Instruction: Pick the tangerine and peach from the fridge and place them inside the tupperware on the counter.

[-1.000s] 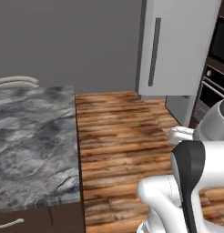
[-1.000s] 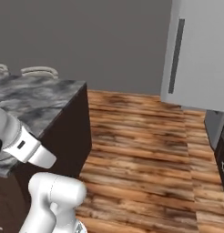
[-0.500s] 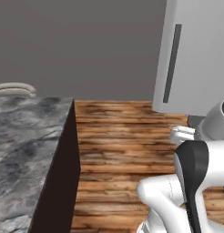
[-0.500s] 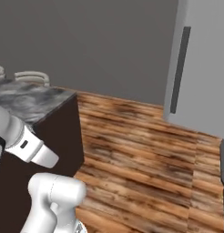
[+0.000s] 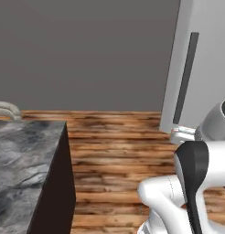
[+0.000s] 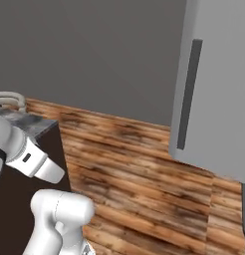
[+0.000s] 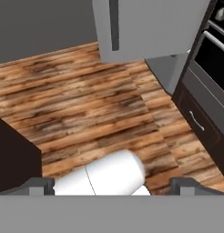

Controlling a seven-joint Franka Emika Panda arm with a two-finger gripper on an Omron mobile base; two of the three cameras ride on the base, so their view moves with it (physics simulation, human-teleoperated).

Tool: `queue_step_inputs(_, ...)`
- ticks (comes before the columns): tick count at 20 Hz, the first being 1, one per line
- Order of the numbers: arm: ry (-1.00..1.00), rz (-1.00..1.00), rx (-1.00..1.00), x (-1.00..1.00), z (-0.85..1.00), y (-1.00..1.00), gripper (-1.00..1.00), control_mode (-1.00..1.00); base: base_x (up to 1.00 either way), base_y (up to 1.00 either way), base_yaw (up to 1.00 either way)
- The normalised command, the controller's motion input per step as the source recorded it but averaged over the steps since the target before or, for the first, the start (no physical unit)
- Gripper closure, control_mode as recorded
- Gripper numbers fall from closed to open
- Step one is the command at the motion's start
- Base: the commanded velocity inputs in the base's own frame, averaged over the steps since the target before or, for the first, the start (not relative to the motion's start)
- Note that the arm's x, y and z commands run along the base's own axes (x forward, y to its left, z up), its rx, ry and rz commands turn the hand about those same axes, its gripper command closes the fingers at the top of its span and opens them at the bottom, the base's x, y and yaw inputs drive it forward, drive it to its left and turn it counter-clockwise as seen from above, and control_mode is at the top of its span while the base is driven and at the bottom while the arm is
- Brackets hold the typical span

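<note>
The counter [image 5: 23,160] sits at the left, its dark side panel close to the robot's base; driving on could clip that corner. A pale curved rim [image 5: 7,109] shows at its far edge, too cropped to say whether it is the container. Bare wood floor [image 5: 114,146] lies in the middle. At the right stands the fridge [image 6: 219,84], door open, its dark bar handle [image 6: 188,94] facing out, and both fruits are hidden inside. The gripper [image 7: 111,185] has its 2 fingertips wide apart, empty. A misjudged reach could glance off the handle, and an oven [image 7: 214,54] beside the fridge narrows the approach.
</note>
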Motion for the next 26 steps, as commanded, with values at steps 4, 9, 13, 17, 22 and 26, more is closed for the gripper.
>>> queue_step_inputs(4, 0.0, 0.0, 0.0, 0.0, 0.0, 0.0, -1.0, 1.0, 1.0, 0.04, 0.0)
queue_step_inputs(9, 0.0, 0.0, 0.0, 0.0, 0.0, 0.0, -1.0, 1.0, 1.0, 0.2, 0.0)
queue_step_inputs(13, 0.0, 0.0, 0.0, 0.0, 0.0, 0.0, -1.0, 1.0, 1.0, 0.3, 0.0)
queue_step_inputs(17, 0.0, 0.0, 0.0, 0.0, 0.0, 0.0, -1.0, 1.0, 0.98, 0.35, 0.0)
queue_step_inputs(22, 0.0, 0.0, 0.0, 0.0, 0.0, 0.0, -1.0, 1.0, 0.87, 0.32, -0.17)
queue_step_inputs(26, 0.0, 0.0, 0.0, 0.0, 0.0, 0.0, -1.0, 1.0, 0.77, 0.27, -0.54)
